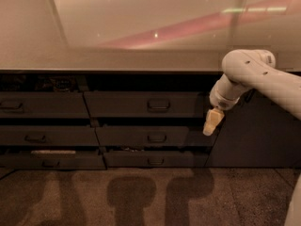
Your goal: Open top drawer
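Closest, the white arm comes in from the right edge and bends down and left. Its pale gripper hangs tip-down at the end. Cannot tell if the gripper is spread or pressed together; it reads as one pale block and holds nothing visible.

Below it is dark speckled floor with three soft shadows lying in front of the cabinet.

Next back are the drawer fronts, all dark grey. The top drawer is the wide, tall front in the upper row of the middle column, with one small rounded pull handle at its centre. The gripper sits in front of this drawer's right end, about level with its lower edge and well apart from the handle. Cannot tell if it touches the cabinet face.

Under it are a shallower middle drawer and a bottom drawer, each with the same handle. The left column drawers stack the same way, and a pale strip shows above the lowest one. A plain dark panel fills the space right of the gripper.

Farthest, the bench top runs across the full width, glossy, with a pink streak reflected in it.
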